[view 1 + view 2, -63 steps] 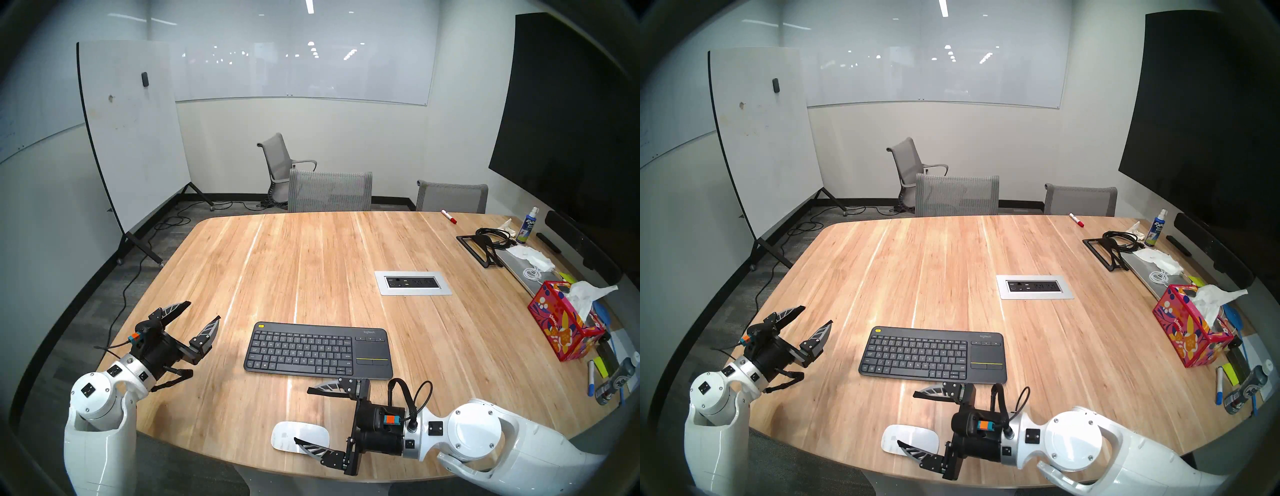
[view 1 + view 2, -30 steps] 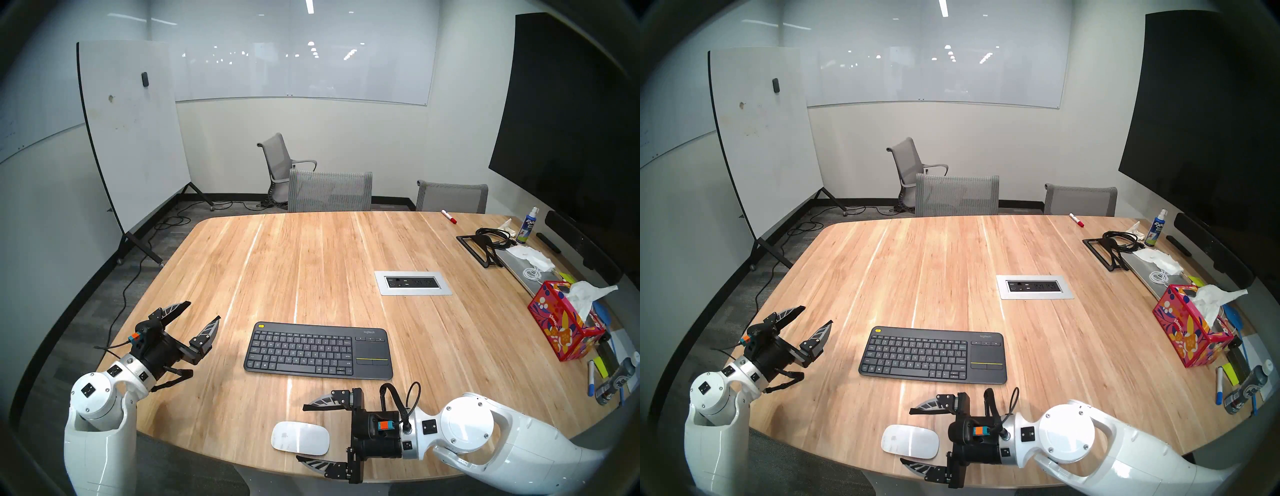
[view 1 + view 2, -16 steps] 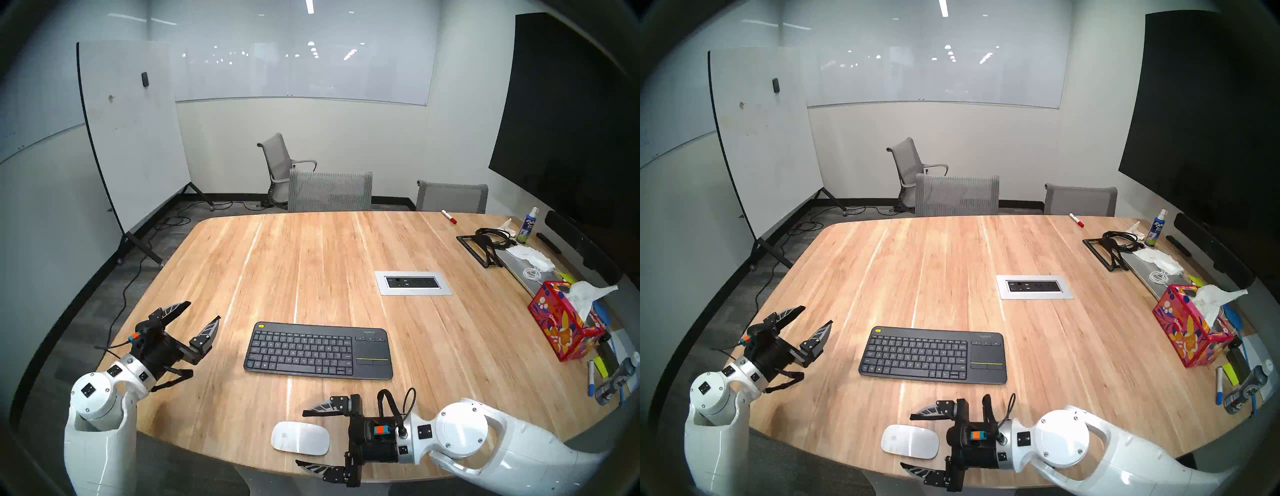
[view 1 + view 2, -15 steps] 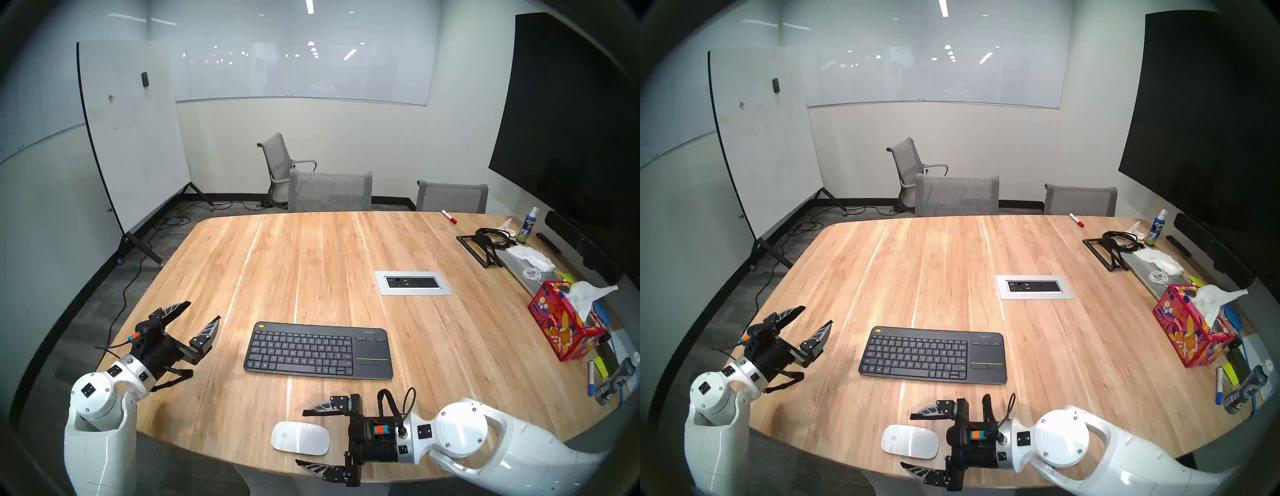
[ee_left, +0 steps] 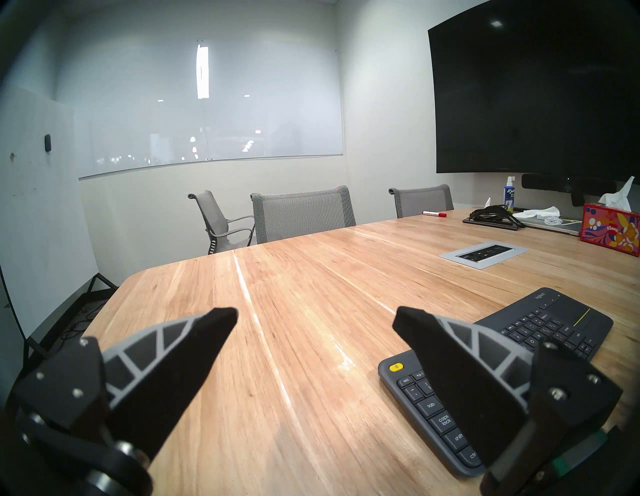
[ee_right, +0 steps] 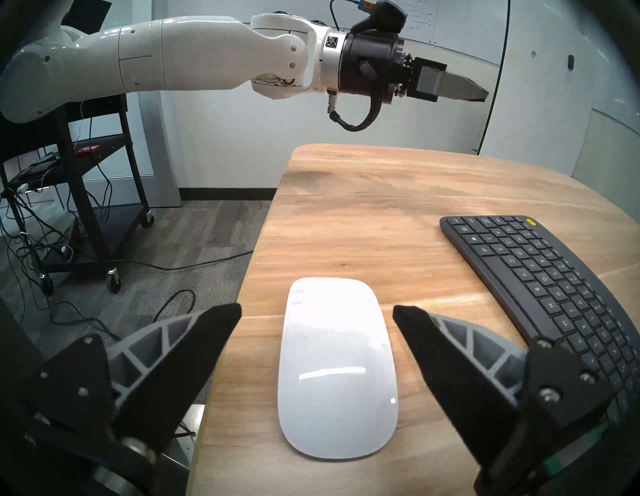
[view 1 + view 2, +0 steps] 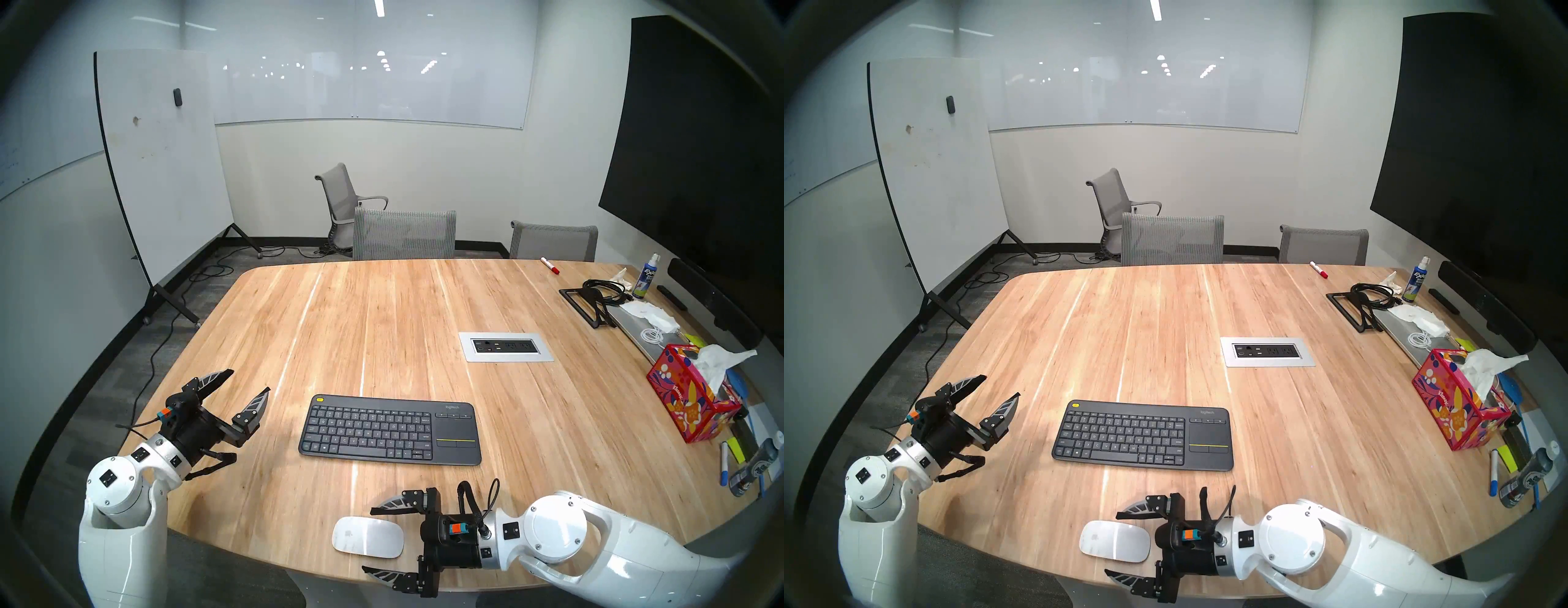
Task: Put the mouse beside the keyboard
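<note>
On table (image 7: 382, 318), one mouse (image 7: 367, 536), one keyboard (image 7: 390, 429)

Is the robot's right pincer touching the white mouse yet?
Apart. The right wrist view shows bare table between the mouse and each finger of the open right pincer.

Glossy white oval mouse (image 7: 367, 536) on the wooden table (image 7: 382, 331) near its near edge, slim dark grey keyboard (image 7: 390, 429) farther in, silver-framed outlet panel (image 7: 505, 347) beyond to the right, red patterned tissue box (image 7: 689, 399) far right.
</note>
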